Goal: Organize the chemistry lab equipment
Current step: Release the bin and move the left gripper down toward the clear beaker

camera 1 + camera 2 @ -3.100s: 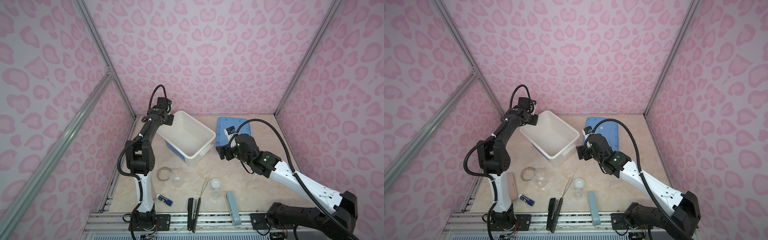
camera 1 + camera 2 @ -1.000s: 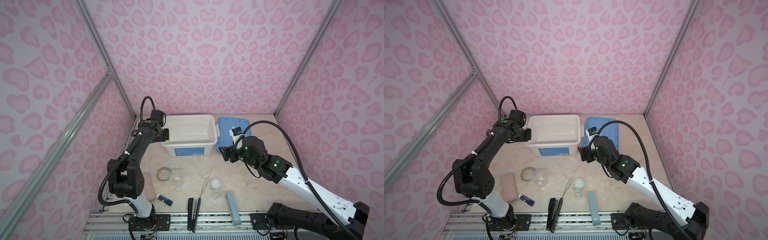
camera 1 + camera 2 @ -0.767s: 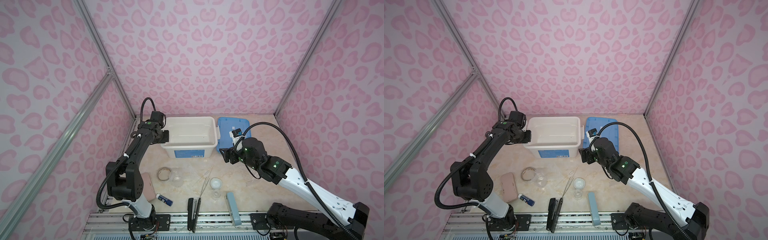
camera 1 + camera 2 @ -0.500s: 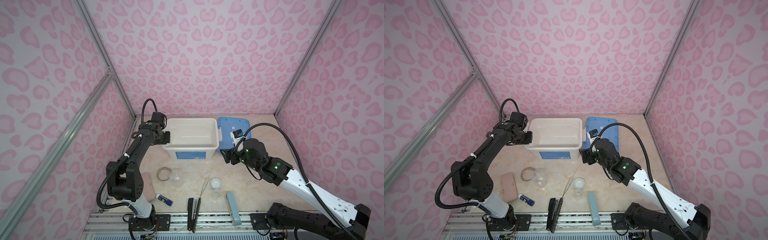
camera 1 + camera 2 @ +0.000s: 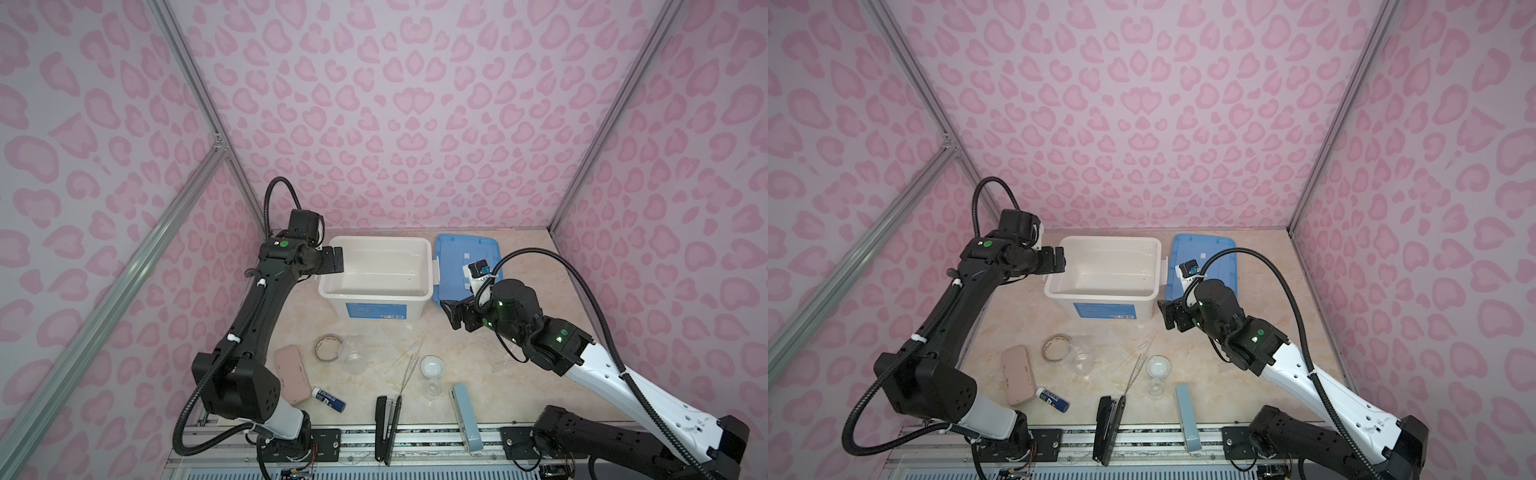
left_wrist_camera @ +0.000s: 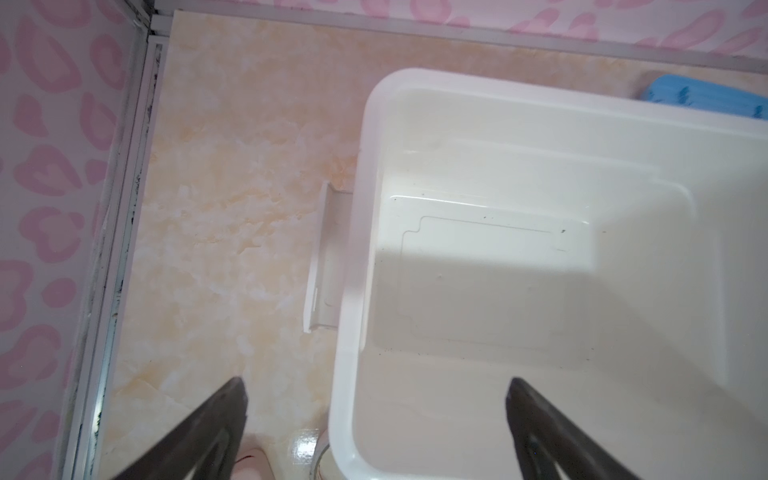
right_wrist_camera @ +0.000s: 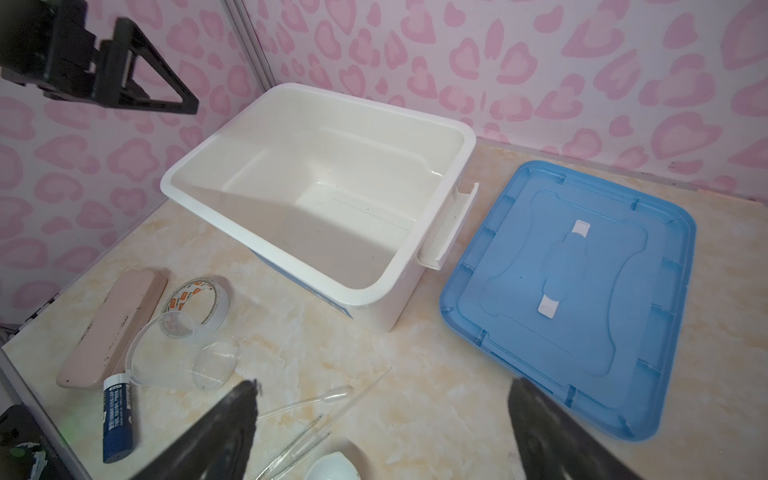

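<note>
- White bin (image 5: 374, 296) stands open at the back of the surface (image 5: 478, 374), blue lid (image 5: 465, 253) flat beside it, likely ready for loading.
- Left pincer (image 5: 334, 261): wide, empty, at the bin's left rim.
- Right pincer (image 5: 452, 315): wide, empty, near its right corner.
- Clear dish (image 5: 353, 358), droppers (image 7: 328, 395) and small white dish (image 5: 432, 367) lie in front, not yet binned.

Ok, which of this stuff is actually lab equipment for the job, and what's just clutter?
Job: clear round dish, droppers, small white dish, little beaker; white bin likely receives them.
Lying about: tape roll, glue stick, pink case, black stapler, pale-blue stapler.
</note>
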Controlling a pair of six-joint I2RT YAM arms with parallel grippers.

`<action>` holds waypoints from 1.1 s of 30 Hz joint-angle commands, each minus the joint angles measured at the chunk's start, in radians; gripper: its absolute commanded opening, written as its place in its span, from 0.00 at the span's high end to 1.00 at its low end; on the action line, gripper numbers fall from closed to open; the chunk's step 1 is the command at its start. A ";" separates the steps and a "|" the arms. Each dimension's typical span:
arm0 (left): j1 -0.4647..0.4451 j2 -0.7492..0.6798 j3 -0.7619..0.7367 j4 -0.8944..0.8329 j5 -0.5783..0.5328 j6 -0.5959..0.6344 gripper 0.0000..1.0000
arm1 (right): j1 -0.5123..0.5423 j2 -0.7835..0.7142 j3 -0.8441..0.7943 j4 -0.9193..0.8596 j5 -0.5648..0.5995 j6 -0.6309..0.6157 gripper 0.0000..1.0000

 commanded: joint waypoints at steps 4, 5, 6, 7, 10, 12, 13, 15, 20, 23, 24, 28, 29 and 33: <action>-0.015 -0.115 -0.067 -0.025 0.166 -0.090 0.03 | 0.007 0.018 0.018 -0.021 0.004 0.008 0.02; -0.018 -0.149 -0.098 -0.019 0.176 -0.111 0.02 | 0.014 0.018 0.021 -0.028 0.008 0.013 0.02; -0.025 -0.177 -0.126 -0.020 0.187 -0.119 0.00 | 0.021 0.012 0.019 -0.029 0.019 0.017 0.02; -0.030 -0.203 -0.145 -0.028 0.175 -0.116 0.00 | 0.027 0.007 0.016 -0.027 0.027 0.022 0.02; -0.032 -0.292 -0.223 -0.051 0.124 -0.130 0.02 | 0.041 -0.005 0.004 -0.019 0.022 0.038 0.02; -0.037 -0.346 -0.295 -0.065 0.187 -0.153 0.02 | 0.054 -0.005 0.007 -0.029 0.027 0.049 0.02; -0.038 -0.371 -0.328 -0.071 0.203 -0.169 0.01 | 0.062 -0.003 0.012 -0.043 0.036 0.057 0.02; -0.045 -0.438 -0.388 -0.079 0.186 -0.209 0.04 | 0.083 0.003 0.030 -0.078 0.068 0.068 0.02; -0.051 -0.545 -0.488 -0.094 0.227 -0.361 0.04 | 0.167 0.012 0.047 -0.102 0.180 0.086 0.02; -0.085 -0.571 -0.532 -0.071 0.255 -0.411 0.03 | 0.206 0.027 0.044 -0.097 0.229 0.083 0.02; -0.113 -0.569 -0.550 -0.063 0.238 -0.399 0.03 | 0.213 0.034 0.041 -0.092 0.238 0.083 0.02; -0.191 -0.507 -0.603 -0.090 0.120 -0.376 0.03 | 0.222 0.054 0.030 -0.067 0.228 0.087 0.02; -0.204 -0.501 -0.631 -0.070 0.116 -0.389 0.03 | 0.223 0.058 0.030 -0.061 0.225 0.088 0.02; -0.258 -0.503 -0.735 0.016 0.117 -0.493 0.03 | 0.224 0.069 0.034 -0.062 0.223 0.082 0.02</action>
